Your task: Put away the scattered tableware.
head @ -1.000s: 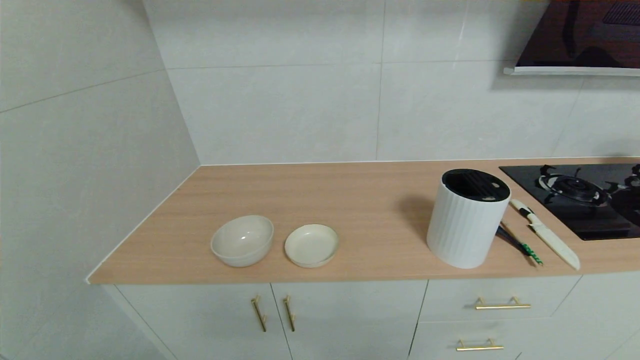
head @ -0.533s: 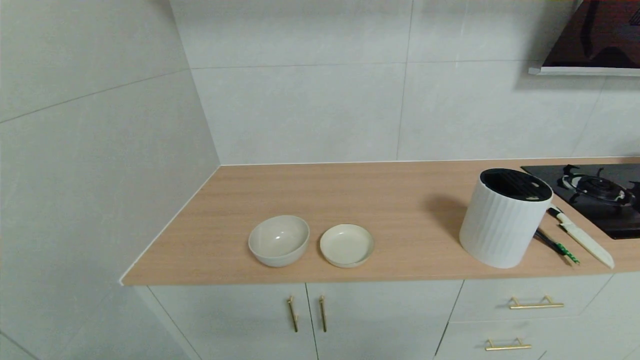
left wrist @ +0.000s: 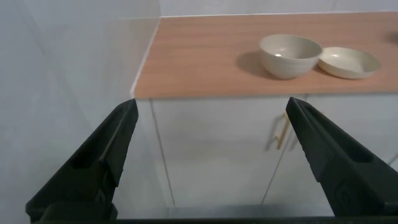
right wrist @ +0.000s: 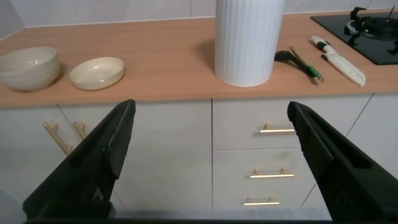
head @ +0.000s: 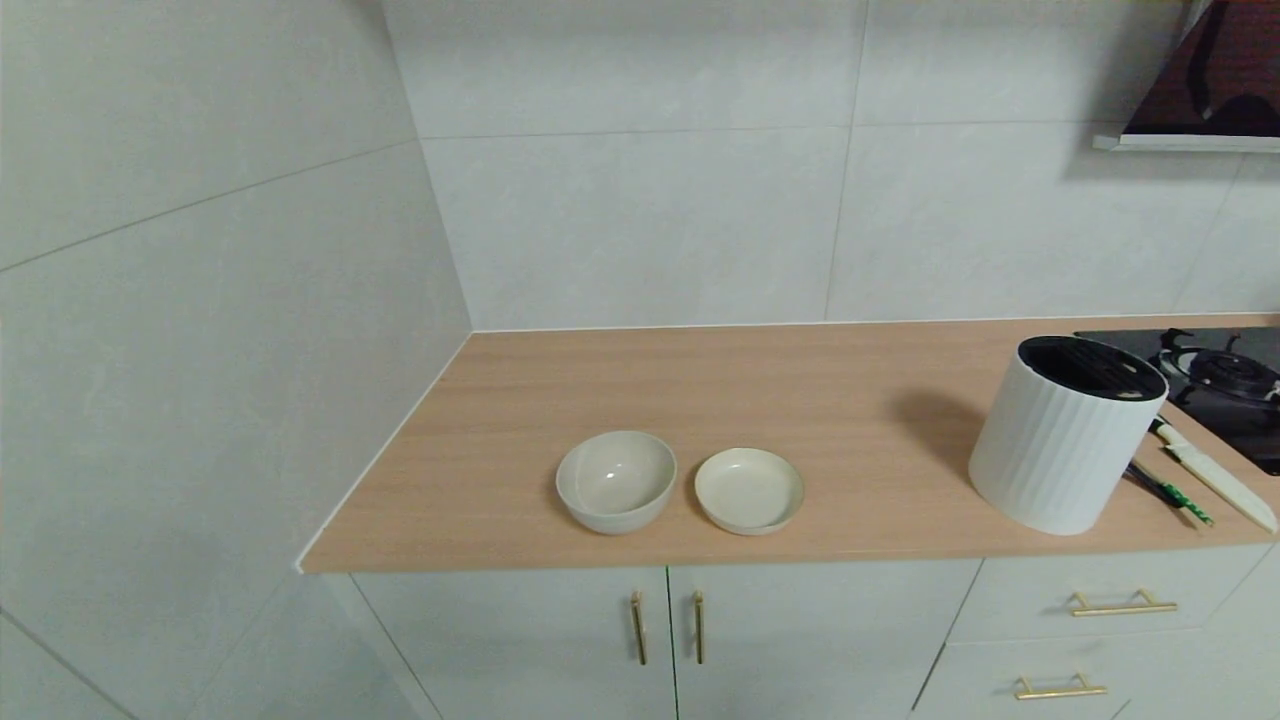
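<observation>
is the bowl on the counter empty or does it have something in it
Empty: the bowl stands upright on the countertop, and its glossy inside shows bare down to the bottom.

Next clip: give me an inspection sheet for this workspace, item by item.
Surface: wooden countertop, running into a tiled corner.
Job's things: bowl and shallow dish side by side near the front edge; white ribbed holder upright; knife and dark utensil lying beside it, on the hob side.
Clutter: nothing seen.
Grippers: left gripper and right gripper both open, empty, out in front of the cabinet doors.
Cables: nothing seen.
Surroundings: gas hob, range hood, tiled walls.
</observation>
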